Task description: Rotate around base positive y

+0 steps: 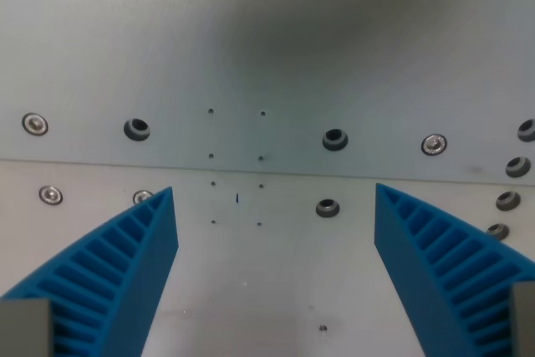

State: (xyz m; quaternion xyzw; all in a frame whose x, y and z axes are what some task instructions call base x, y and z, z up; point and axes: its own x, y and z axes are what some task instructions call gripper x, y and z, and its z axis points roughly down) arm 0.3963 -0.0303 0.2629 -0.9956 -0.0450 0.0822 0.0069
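The two blue ribbed fingers [142,248] stand wide apart with nothing between them — one comes in from the wrist view's left, the other from the wrist view's right, and the gripper [274,206] hangs empty over a bare grey metal plate [267,39]. No object sits in the gap, and that fits the job: the task names no thing to pick up, only a turn of the arm about the base's positive y axis, so the task's "thing" is really the gripper itself, looking straight down here at the plate.

Across the plate runs a seam [167,165] where two panels seem to meet. Above it lies a row of fixings: silver screw heads [34,124] at the outer ends and darker, open-looking threaded holes [335,139] nearer the middle. Below the seam another dark hole [328,207] lies just inside the finger on the wrist view's right, and a column of similar holes runs down the far right edge. A grid of tiny pinholes [236,169] and a small dark blue mark [237,199] lie almost centred between the fingers.

I'd judge the open, empty stance is simply a neutral pose for a pure orientation move — nothing to hold, nothing to collide with. How far the rotation has got, I cannot tell from this one look.
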